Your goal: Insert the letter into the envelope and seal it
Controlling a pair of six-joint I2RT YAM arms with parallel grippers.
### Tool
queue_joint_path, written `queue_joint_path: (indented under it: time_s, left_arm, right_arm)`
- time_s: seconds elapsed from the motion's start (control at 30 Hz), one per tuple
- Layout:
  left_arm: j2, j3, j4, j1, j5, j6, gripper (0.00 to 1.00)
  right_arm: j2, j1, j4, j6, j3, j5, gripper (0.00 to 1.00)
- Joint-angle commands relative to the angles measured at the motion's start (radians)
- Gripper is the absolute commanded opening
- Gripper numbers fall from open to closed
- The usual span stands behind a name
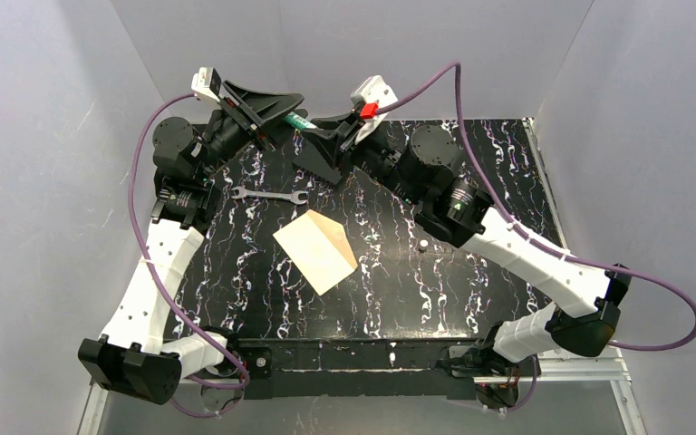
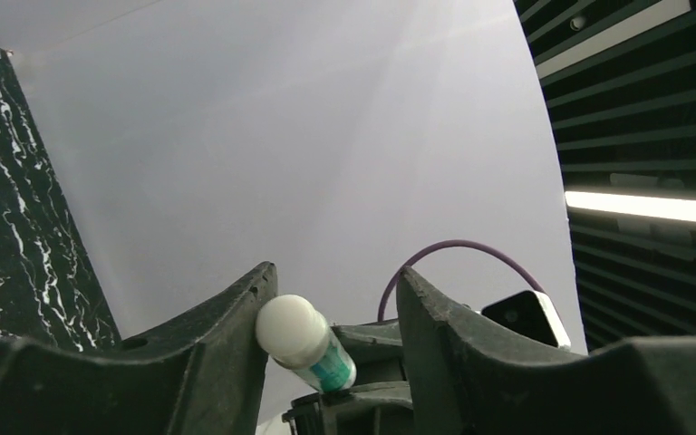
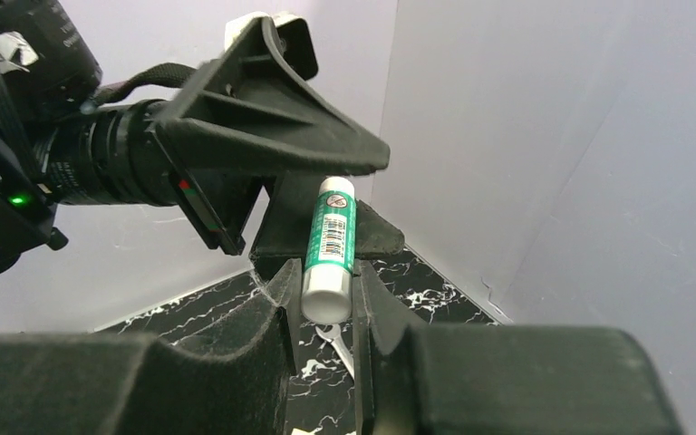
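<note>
The cream envelope lies flat mid-table, with a tan band along its right edge. I cannot tell whether that band is the flap or the letter. No separate tan sheet shows. Both grippers are raised at the back of the table. My right gripper is shut on the base end of a green-and-white glue stick. My left gripper is open around the stick's white cap end, which touches only one finger.
A silver wrench lies on the black marbled table behind the envelope. A small white bit sits right of the envelope. Grey walls enclose the back and both sides.
</note>
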Motion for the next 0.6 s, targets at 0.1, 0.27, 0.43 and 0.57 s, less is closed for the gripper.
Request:
queue_joint_path:
  time_s: [0.1, 0.27, 0.43, 0.57]
  left_arm:
    - [-0.033, 0.019, -0.031, 0.013, 0.028, 0.005, 0.38]
    - [-0.024, 0.033, -0.037, 0.013, 0.048, -0.008, 0.08]
    - [-0.021, 0.049, -0.037, 0.013, 0.064, -0.028, 0.00]
    - [-0.022, 0.039, -0.037, 0.013, 0.072, -0.067, 0.00]
  right_arm:
    - [-0.074, -0.003, -0.006, 0.003, -0.017, 0.009, 0.01]
    - [-0.085, -0.004, -0.009, -0.003, -0.027, -0.004, 0.01]
    - [-0.066, -0.004, 0.026, 0.000, -0.029, -0.021, 0.01]
    - [-0.049, -0.004, 0.064, 0.001, -0.031, -0.027, 0.07]
